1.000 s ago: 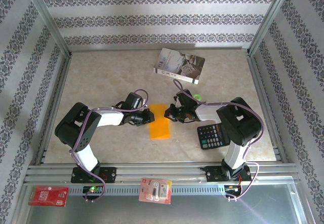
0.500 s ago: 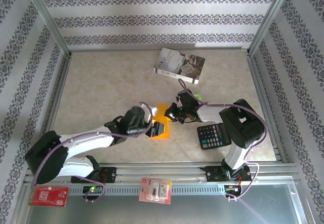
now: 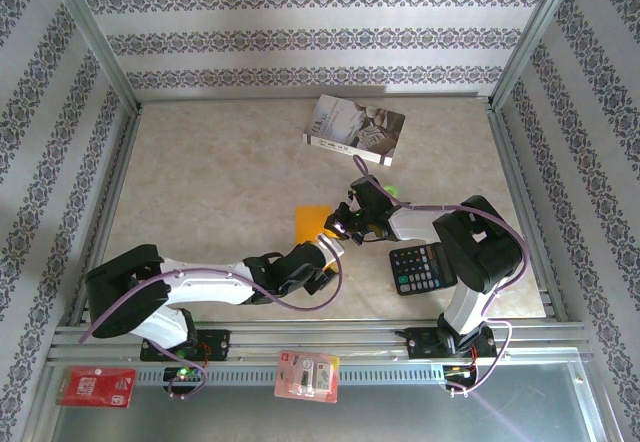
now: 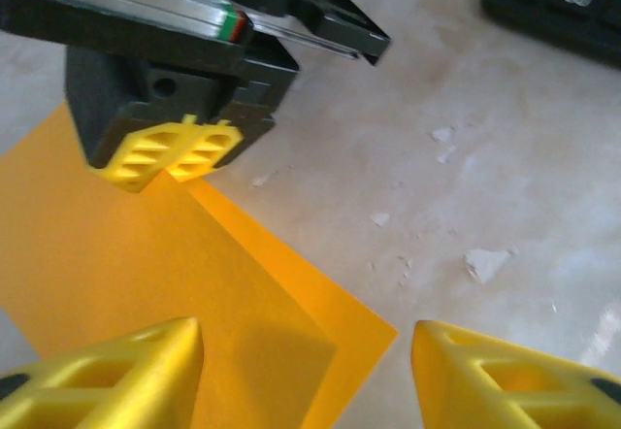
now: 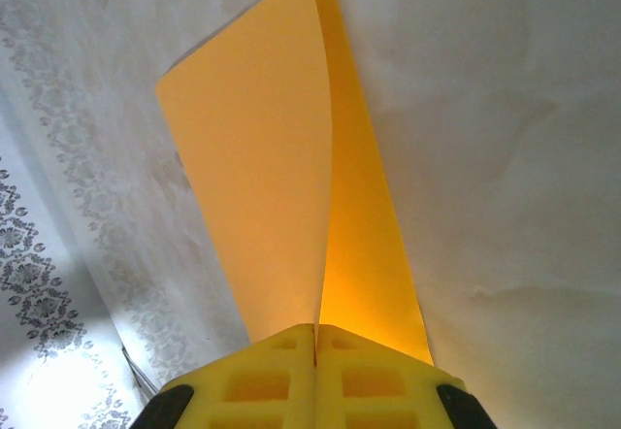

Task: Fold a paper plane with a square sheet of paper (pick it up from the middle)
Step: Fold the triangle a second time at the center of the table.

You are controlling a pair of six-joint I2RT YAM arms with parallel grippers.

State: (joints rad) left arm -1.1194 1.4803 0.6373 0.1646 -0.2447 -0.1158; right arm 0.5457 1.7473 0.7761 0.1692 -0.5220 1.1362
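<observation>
left gripper sits low at the end of an arm stretched almost flat along the near side of the table, its jaws apart over the near corner of the orange sheet of paper, not clamping it. the sheet lies mid-table, folded into two layers. right gripper, on an arm bent sharply at the elbow and pointing leftward, is pinched tight on the sheet's right edge. a black calculator lies beside that arm.
</observation>
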